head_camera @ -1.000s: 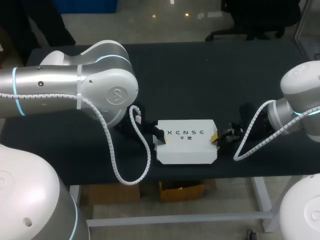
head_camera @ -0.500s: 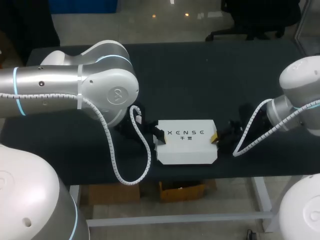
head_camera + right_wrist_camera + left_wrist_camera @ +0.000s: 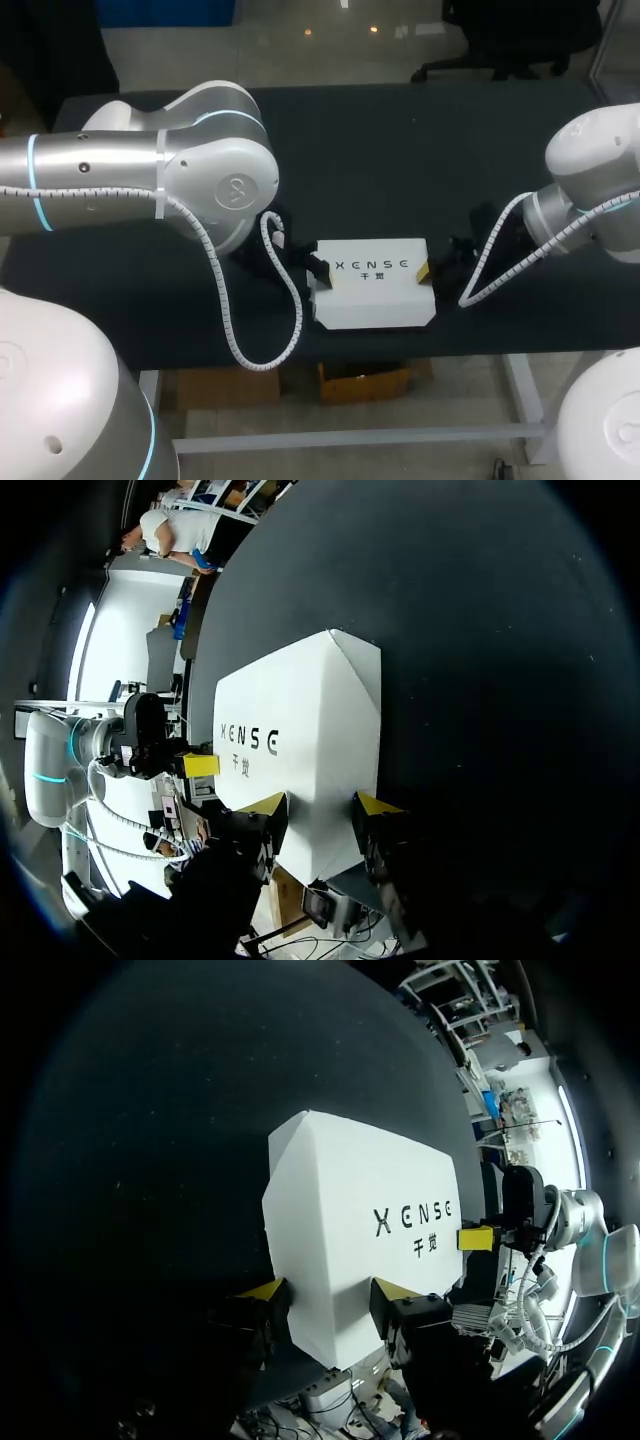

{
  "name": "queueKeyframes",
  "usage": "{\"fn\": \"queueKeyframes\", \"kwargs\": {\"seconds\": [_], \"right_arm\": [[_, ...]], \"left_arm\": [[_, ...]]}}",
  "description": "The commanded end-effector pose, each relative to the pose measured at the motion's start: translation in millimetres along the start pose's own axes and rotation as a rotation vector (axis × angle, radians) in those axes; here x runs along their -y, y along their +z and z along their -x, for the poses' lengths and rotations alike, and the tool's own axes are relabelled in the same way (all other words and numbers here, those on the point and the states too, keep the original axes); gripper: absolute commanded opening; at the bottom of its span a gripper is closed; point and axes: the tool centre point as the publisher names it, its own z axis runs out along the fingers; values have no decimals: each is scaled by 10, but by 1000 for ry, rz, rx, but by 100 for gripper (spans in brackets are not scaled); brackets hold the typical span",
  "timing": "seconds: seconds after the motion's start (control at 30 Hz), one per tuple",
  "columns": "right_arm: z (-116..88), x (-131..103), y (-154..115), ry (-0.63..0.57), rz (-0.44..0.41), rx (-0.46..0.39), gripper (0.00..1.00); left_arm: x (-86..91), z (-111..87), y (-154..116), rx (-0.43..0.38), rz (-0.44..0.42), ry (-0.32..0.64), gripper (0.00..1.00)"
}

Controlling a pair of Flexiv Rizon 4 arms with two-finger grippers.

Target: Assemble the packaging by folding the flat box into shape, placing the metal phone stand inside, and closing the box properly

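Note:
The white box (image 3: 372, 283) lies folded and closed on the black table, printed lid up. No metal phone stand is visible. My left gripper (image 3: 318, 270) is at the box's left end. In the left wrist view the box (image 3: 350, 1210) sits between the yellow-tipped fingers, and my left gripper (image 3: 325, 1295) is shut on it, both tips touching its sides. My right gripper (image 3: 427, 271) is at the box's right end. In the right wrist view my right gripper (image 3: 320, 805) likewise clamps the box (image 3: 300, 730). Each wrist view shows the other arm's yellow tip at the far end.
The black table (image 3: 400, 150) stretches bare behind the box. Its front edge (image 3: 400, 345) runs just below the box. My left arm's white cable (image 3: 285, 300) loops down past the box's left end.
My right arm has swung back and slightly inward, its yellow tip shifting a little along the box's right end. The box and my left arm have stayed put.

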Motion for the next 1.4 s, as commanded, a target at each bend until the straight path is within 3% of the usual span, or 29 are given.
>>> {"fn": "queueKeyframes", "kwargs": {"seconds": [0.03, 0.57, 1.4], "right_arm": [[-42, 3, 77, -7, 10, 9, 40], [-1, 14, 78, -12, 16, 8, 40], [-17, 8, 77, -14, 14, 12, 38]], "left_arm": [[1, -11, 53, 0, 7, 1, 53], [-16, 82, 30, -34, 5, -16, 50], [7, 59, 46, -45, 2, -5, 46]]}}
